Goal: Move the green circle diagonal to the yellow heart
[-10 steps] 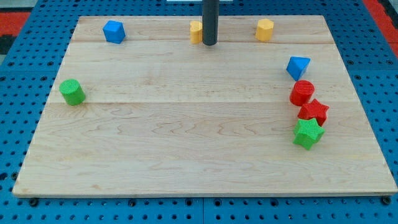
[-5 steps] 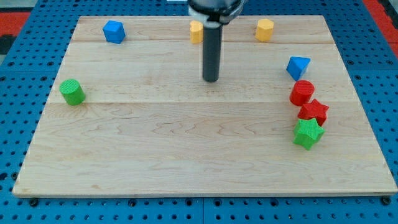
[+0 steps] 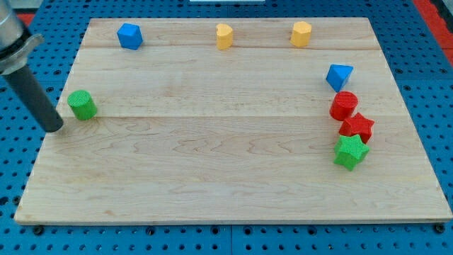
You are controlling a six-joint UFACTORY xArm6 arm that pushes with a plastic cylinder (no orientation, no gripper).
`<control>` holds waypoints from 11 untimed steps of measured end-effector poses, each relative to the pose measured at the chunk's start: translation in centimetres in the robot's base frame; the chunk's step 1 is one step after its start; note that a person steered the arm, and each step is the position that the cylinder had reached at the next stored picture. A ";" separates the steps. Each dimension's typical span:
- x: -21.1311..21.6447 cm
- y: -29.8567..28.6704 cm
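Desk [image 3: 212, 170]: pale wood, faint grain, on a blue pegboard [image 3: 439, 106] dotted with dark holes. Green circle [image 3: 82, 105] and green star [image 3: 350, 152]: bright green. Yellow heart [image 3: 224, 35] and second yellow block [image 3: 301, 33]: yellow-orange. Two blue blocks [image 3: 129, 35] [image 3: 339, 76]. Red cylinder [image 3: 344, 105] and red star [image 3: 357, 127]. My tip [image 3: 54, 128]: dark grey rod.

Rod [image 3: 32, 92] upper portion cut off by view's top-left edge. Red star [image 3: 357, 127] partly hidden behind green star [image 3: 350, 152]. Yellow heart [image 3: 224, 36] shape indistinct.

High oblique view over board [image 3: 233, 177]
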State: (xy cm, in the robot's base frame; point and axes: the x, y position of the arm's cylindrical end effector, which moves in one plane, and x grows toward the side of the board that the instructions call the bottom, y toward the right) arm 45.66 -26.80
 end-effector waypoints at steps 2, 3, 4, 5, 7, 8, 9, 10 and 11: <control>-1.7 2.5; 1.5 3.0; 2.1 4.0; 2.1 4.3; 2.3 6.7; 2.3 16.5; 3.7 22.9; 11.5 32.1; 14.0 43.1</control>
